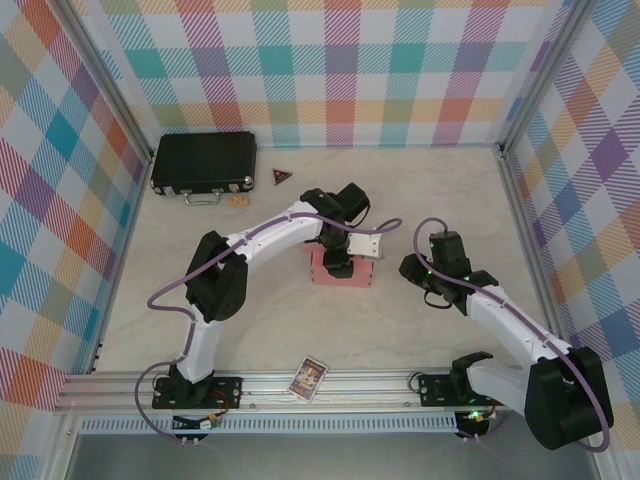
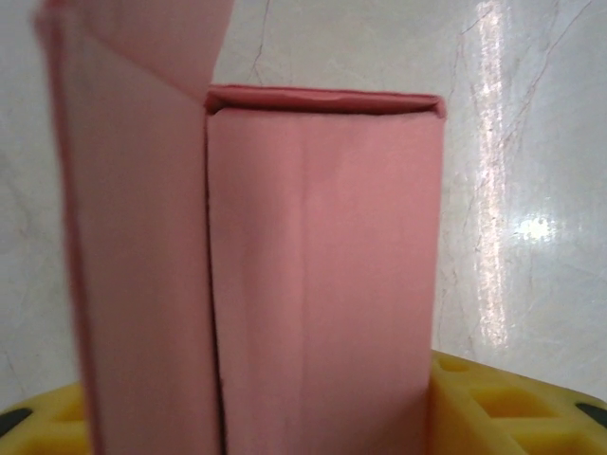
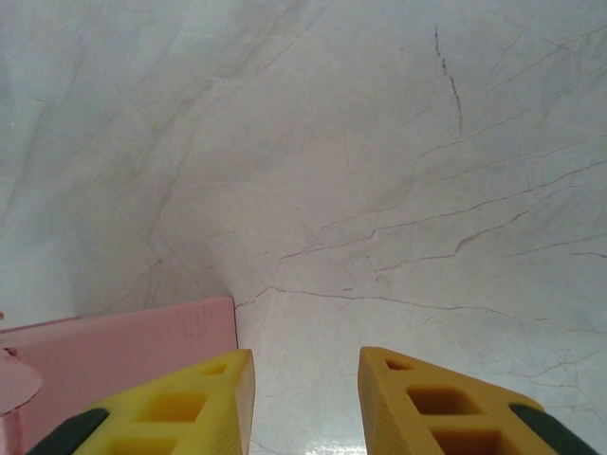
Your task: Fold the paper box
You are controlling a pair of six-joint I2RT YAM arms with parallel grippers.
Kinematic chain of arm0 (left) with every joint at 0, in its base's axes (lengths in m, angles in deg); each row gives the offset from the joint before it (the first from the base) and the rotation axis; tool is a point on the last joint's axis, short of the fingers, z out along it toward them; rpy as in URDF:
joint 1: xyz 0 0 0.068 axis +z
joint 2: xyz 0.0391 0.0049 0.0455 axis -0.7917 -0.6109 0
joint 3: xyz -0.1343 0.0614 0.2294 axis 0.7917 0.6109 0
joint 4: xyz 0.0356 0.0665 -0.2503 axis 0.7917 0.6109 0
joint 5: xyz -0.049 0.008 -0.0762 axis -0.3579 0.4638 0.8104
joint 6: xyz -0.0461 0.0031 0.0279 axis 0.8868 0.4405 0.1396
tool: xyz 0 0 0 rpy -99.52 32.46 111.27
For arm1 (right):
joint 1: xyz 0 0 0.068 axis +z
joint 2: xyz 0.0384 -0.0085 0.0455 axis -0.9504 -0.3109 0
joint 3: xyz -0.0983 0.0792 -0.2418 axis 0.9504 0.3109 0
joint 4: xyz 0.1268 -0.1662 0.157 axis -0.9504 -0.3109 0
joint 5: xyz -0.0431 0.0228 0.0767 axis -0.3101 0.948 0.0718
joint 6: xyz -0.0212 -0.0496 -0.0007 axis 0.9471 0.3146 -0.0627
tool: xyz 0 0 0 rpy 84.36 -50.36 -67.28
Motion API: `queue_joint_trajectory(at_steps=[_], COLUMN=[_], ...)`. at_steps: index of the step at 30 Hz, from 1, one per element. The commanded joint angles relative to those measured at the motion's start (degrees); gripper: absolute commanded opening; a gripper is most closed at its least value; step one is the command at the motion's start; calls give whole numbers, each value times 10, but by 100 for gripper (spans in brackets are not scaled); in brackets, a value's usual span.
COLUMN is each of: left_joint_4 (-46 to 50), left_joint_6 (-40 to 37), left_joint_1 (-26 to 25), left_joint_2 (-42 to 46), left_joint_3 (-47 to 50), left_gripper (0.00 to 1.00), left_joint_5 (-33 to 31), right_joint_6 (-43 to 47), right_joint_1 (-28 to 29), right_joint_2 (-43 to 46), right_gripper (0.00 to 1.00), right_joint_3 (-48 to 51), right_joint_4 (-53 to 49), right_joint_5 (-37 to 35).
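The paper box [image 1: 343,268] stands on the marble-patterned table [image 1: 175,316], well right of the black hard case [image 1: 203,163] and nearer the arm bases than the case. The left gripper [image 1: 340,248] reaches down onto it from above. In the left wrist view, pink card rises between the yellow fingers [image 2: 507,403]. They appear pressed against its two sides, though the contact itself falls at the picture's edge.

The box is plain pink thin card, partly formed. One tall panel on the left of that view stands taller than a shorter panel beside it, whose top edge is folded over into a narrow lip. A faint crease runs down the shorter panel.

The right gripper [image 3: 306,358] hovers low over the table to the box's right, farther from the case. Its yellow fingers are spread with nothing between them, and a corner of the pink card lies just beside one fingertip.
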Motion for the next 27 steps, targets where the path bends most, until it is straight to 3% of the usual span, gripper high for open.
queue_joint_trajectory(at_steps=[1,4,13,16,20,22,27], left_joint_4=[-11,-13,-38,-110,-208,-204,-186], left_joint_6=[-8,-1,80,180,409,510,650], left_joint_1=[3,3,5,24,82,114,173], left_joint_2=[16,30,120,183,255,274,296], left_joint_3=[-13,-15,-6,44,116,135,208], left_gripper=[64,72,77,84,86,86,88], left_joint_5=[-12,-10,27,36,5,-30,-8], right_joint_6=[24,48,134,163,197,215,236], right_joint_1=[-3,-4,-4,-5,-6,-6,-4], right_joint_2=[-4,-7,-22,-39,-67,-84,-133], right_gripper=[36,38,45,46,47,49,52], right_joint_3=[-12,-29,-122,-166,-218,-241,-283], right_joint_4=[2,-8,-76,-103,-124,-135,-166], right_joint_5=[19,32,42,69,129,165,201])
